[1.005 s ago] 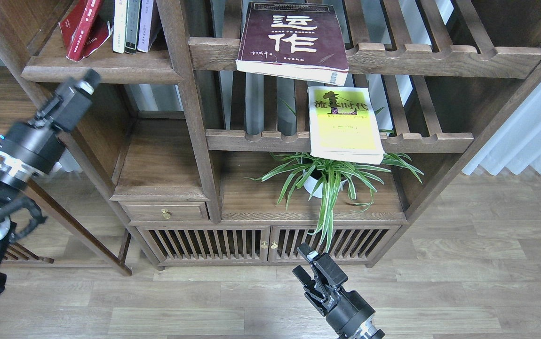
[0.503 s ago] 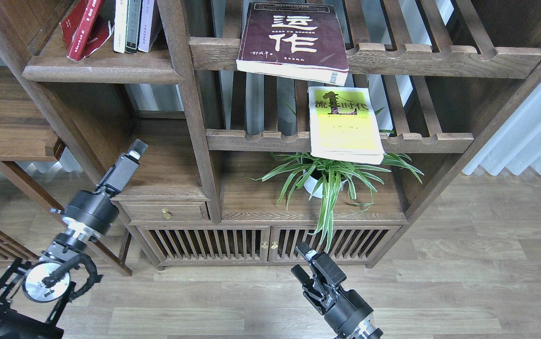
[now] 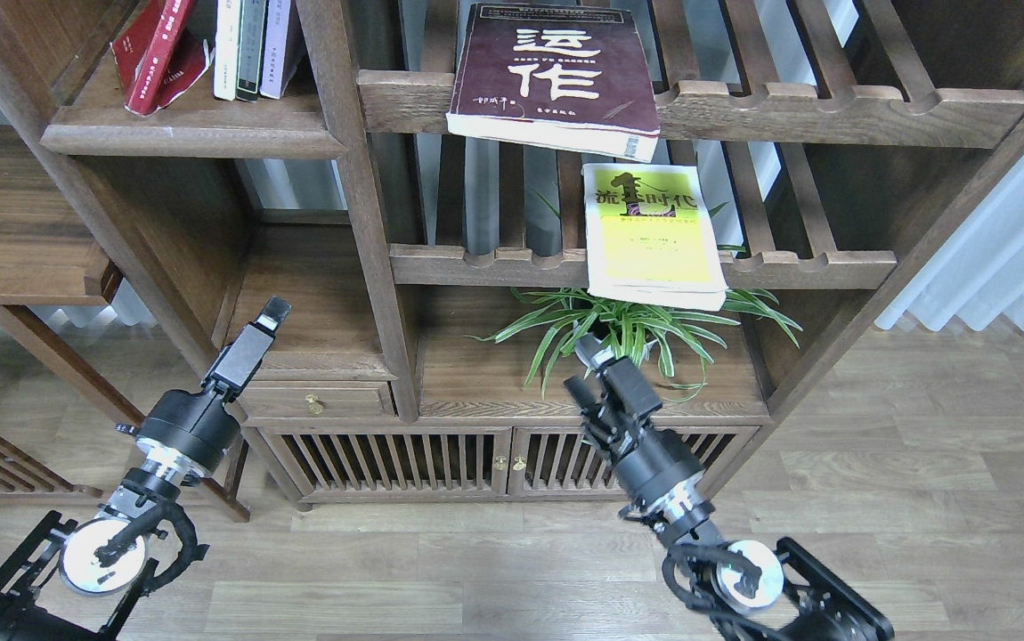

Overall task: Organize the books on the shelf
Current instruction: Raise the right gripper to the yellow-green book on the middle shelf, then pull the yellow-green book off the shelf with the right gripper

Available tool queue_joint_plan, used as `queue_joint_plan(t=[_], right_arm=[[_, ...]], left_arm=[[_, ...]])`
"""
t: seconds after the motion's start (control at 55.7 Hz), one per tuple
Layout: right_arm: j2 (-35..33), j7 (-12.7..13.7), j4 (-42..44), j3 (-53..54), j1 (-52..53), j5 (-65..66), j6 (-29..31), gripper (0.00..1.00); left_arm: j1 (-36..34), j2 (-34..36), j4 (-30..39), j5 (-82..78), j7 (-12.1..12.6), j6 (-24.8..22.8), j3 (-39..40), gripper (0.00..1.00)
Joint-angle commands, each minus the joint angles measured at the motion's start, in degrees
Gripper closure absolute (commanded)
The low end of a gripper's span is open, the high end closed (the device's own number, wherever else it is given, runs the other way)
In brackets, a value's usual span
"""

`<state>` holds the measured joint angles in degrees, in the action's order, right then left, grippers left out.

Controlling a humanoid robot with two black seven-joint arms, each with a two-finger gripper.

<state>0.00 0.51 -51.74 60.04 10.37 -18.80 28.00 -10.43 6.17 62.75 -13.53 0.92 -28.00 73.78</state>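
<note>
While wood-plank flooring (image 3: 922,499) spans below, both books lie on slatted racks (image 3: 654,267).

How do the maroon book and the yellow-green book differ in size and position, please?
The maroon book looks larger and thicker than the yellow-green book. The maroon book lies on the upper slatted rack; the yellow-green book lies on the lower rack. The maroon cover bears big cream characters; the yellow-green cover has smaller dark ones. Both lie flat, face up, overhanging their rack's front rail.
</note>
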Motion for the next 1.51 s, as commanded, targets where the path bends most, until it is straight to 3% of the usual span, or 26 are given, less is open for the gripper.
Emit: queue_joint_plan(t=[0.0, 0.431, 0.628, 0.79, 0.987, 1.059, 1.167, 1.49], right_arm=[[0.00, -0.68, 4.02, 0.08, 2.82, -0.10, 0.00, 0.02], [0.00, -0.68, 13.77, 4.65, 11.25, -3.52, -4.00, 0.02], [0.00, -0.68, 14.30, 5.35, 12.49, -5.45, -7.08, 0.05], [0.00, -0.68, 14.21, 9.21, 12.49, -8.53, -8.31, 0.30], [0.00, -0.59, 14.21, 9.83, 12.40, -8.89, -7.87, 0.52], [0.00, -0.59, 14.13, 9.75, 12.31, -8.89, -7.35, 0.71], [0.00, -0.59, 14.04, 9.31, 12.05, -8.89, -4.63, 0.90], [0.00, -0.42, 13.95, 7.64, 11.52, -8.71, -2.16, 0.94]], left_arm=[[0.58, 0.07, 0.09, 0.00, 0.13, 0.00, 0.39, 0.00], [1.81, 0.33, 0.00, 0.00, 0.31, 0.00, 1.36, 0.00], [1.81, 0.33, 0.00, 0.00, 0.31, 0.00, 1.36, 0.00], [2.60, 0.51, 0.00, 0.00, 0.31, 0.00, 1.71, 0.00], [2.69, 0.86, 0.00, 0.00, 0.31, 0.00, 2.42, 0.00], [2.69, 0.94, -0.08, 0.00, 0.31, 0.00, 2.86, 0.00], [3.04, 1.21, -0.09, 0.00, 0.31, 0.00, 3.03, 0.00], [3.92, 1.30, -0.17, 0.00, 0.22, 0.00, 3.03, 0.00]])
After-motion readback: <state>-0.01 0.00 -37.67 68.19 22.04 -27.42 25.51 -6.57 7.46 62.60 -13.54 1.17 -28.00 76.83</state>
